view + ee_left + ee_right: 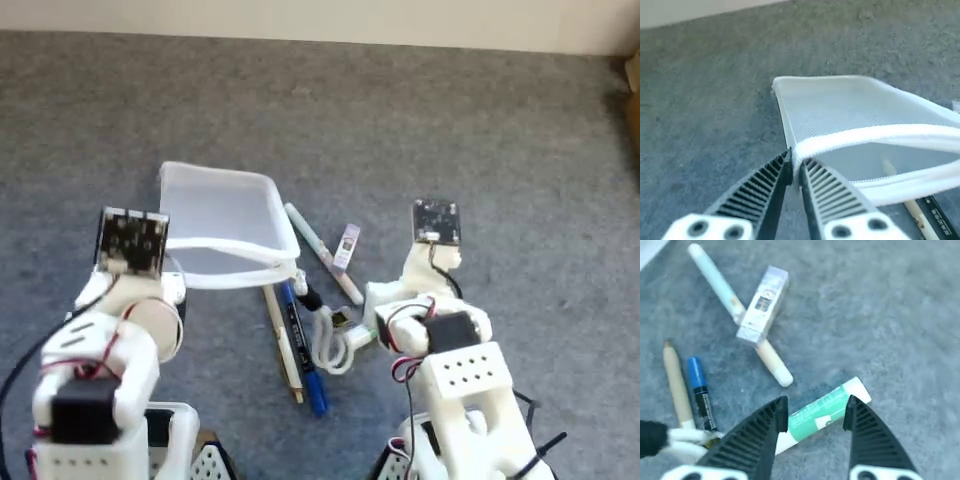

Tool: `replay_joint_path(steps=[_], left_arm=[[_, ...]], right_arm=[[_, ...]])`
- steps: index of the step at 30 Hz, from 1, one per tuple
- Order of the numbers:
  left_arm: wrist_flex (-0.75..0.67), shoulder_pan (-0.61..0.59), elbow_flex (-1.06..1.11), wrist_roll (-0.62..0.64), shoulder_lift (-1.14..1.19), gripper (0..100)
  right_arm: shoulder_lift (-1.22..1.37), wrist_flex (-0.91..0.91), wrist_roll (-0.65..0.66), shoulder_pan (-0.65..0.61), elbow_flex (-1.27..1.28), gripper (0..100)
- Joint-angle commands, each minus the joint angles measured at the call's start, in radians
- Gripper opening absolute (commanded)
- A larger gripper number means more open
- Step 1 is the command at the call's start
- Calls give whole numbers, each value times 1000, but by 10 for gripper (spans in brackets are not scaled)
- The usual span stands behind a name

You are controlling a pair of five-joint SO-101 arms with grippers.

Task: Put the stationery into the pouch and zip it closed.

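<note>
Pouch (pixel 850 107) of translucent white mesh, rectangular, gapes on coarse grey carpet (pixel 400 110).

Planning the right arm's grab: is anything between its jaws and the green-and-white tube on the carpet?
Nothing visible. The green-and-white tube lies on bare grey carpet, framed between the open jaws of the right gripper; the blue pen lies well aside.

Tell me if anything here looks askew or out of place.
Nothing looks spilled or damaged. The small pale rectangular box lies across the long light-blue and cream pen, overlapping it. The left gripper pinches the white mesh pouch by its rim, so the mouth gapes open.
</note>
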Motion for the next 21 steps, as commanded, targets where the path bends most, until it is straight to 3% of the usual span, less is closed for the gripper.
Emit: replay_joint_path(steps=[1,8,21], left_arm=[[35,-8,-160,52,160,7],[100,-8,-334,103,314,7],[206,-8,-493,133,470,7]], right_arm=[[42,8,-17,18,-68,173],[101,8,-29,47,-73,173],[104,91,-215,77,-140,173]])
